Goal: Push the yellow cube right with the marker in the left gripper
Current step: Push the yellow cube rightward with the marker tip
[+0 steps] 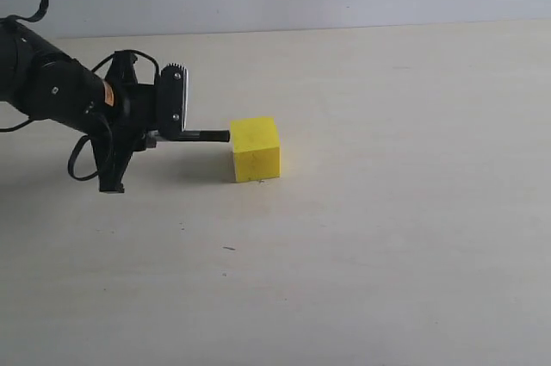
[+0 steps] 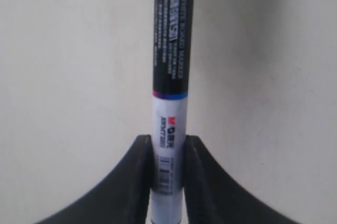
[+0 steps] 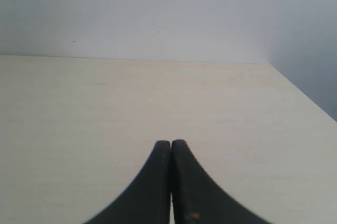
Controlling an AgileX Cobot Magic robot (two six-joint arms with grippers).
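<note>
Because the job was to shove the yellow cube toward the right of the frame, I held the marker level and pointing right. Its black end sat at the cube's left face, just left of centre in the exterior view. My left gripper was at the left of that frame, its fingers closed to the barrel's width and pinching the white part near its back end, so most of the length stuck out ahead as a pusher. I judged that this grip left my bulky wrist clear of the cube.

Whether the tip actually touched the cube I could not tell; they met or nearly met. The left wrist view cut off the marker's far end at its top edge and showed no cube, and the label print was too blurred to read. My right gripper had its fingers pressed together on nothing, over bare table, and did not appear in the exterior view.
</note>
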